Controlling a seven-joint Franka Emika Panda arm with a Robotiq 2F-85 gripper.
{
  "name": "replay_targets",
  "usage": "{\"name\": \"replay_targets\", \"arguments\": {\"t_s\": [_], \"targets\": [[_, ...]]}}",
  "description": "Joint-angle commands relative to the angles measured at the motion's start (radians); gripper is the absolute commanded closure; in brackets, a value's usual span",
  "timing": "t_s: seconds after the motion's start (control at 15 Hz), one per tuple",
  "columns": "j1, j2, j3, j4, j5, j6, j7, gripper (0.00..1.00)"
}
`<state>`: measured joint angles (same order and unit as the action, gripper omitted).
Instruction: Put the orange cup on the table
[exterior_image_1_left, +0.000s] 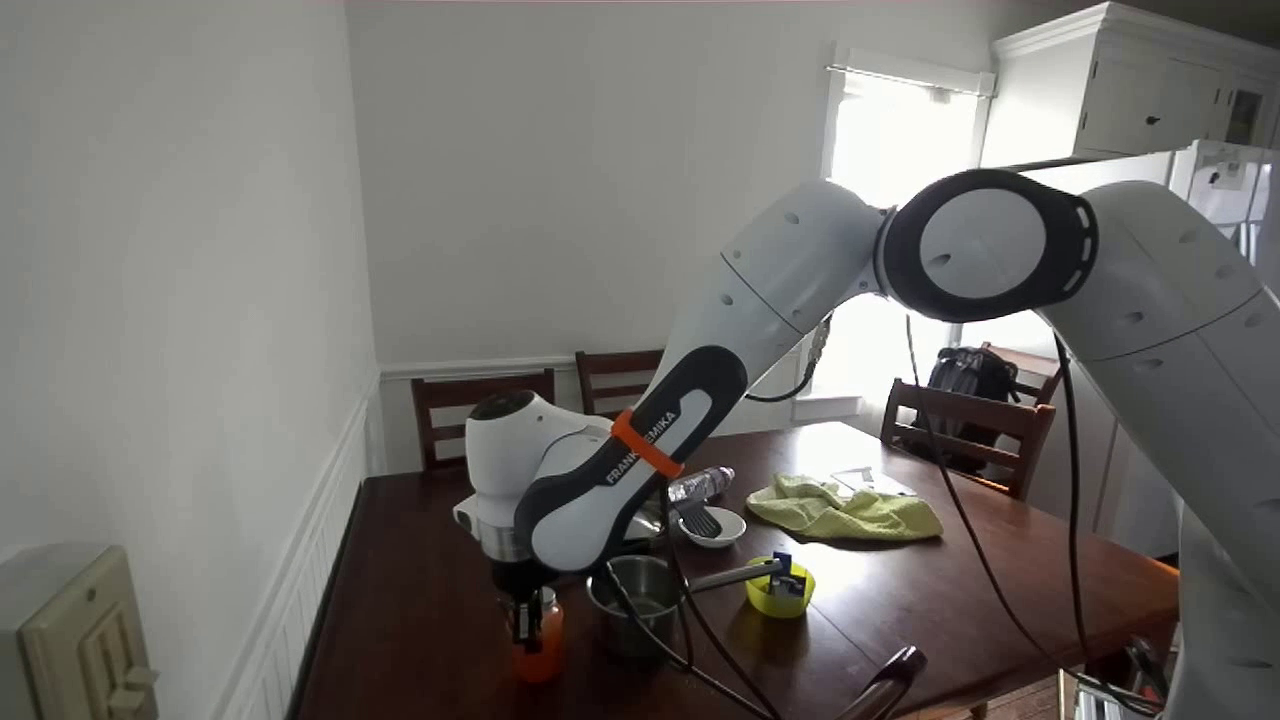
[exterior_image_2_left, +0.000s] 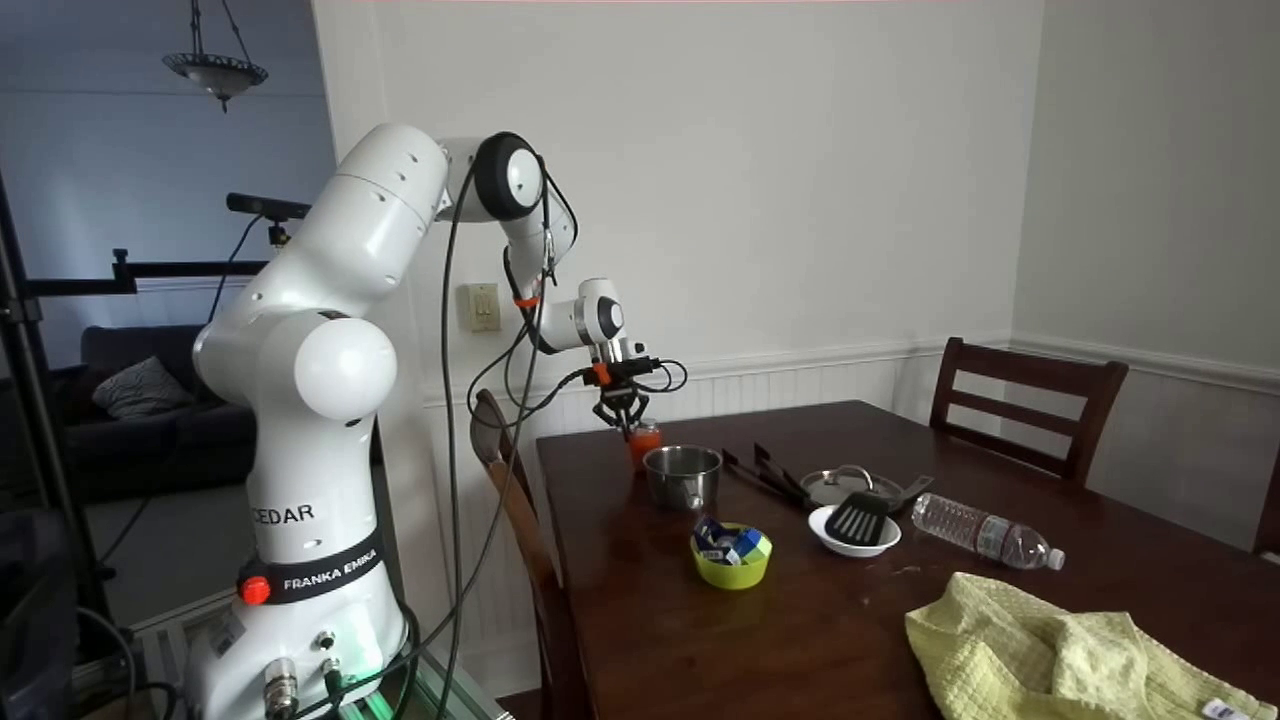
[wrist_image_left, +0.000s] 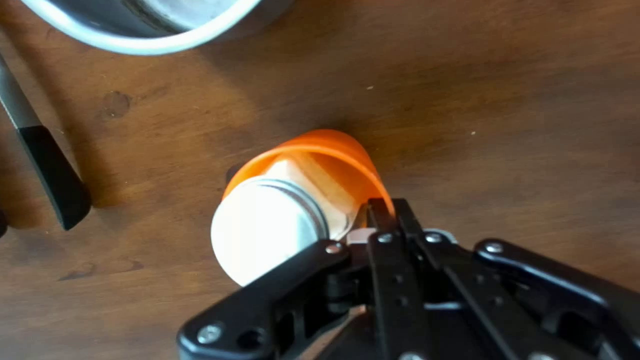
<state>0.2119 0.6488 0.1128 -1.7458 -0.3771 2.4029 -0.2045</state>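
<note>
Orange and thin-walled, the cup (wrist_image_left: 350, 172) is held by the claw (wrist_image_left: 390, 206), which is narrow and pinches one side of the rim. A white-lidded jar (wrist_image_left: 267, 230) sits in the cup and rises above its mouth, so a hold across the whole width would likely foul on it; nipping a single side looks the sensible choice. The cup seems to stand on the desk (exterior_image_1_left: 400, 600), at the near left in an exterior view, though a slight lift would be hard to tell. The metal pot (exterior_image_2_left: 665, 482) stands near it on the right, apart, and the claw grips the side facing away from that pot, probably for room. The arm (exterior_image_1_left: 800, 260) reaches over from the right, elbow high, forearm sloping down to the left, wrist bent so the claw points down. From that pose it could raise the cup or ease it down and let go; which is due, I cannot say. A lift might tip the jar.
</note>
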Motion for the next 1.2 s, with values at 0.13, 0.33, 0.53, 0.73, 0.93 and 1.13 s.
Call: {"name": "replay_targets", "arguments": {"t_s": [0.13, 0.33, 0.53, 0.73, 0.93, 1.13], "targets": [[-0.004, 0.036, 0.015, 0.084, 0.043, -0.084, -0.059, 0.69], [0.007, -0.007, 0.009, 0.060, 0.037, -0.099, -0.030, 0.49], [0.003, -0.106, 0.028, -0.026, 0.044, -0.063, -0.023, 0.29], [-0.020, -0.230, 0.058, -0.129, 0.081, -0.008, -0.032, 0.08], [-0.031, -0.349, 0.036, -0.234, 0.099, 0.075, 0.037, 0.00], [-0.025, -0.311, 0.035, -0.173, 0.090, 0.056, 0.018, 0.00]]}}
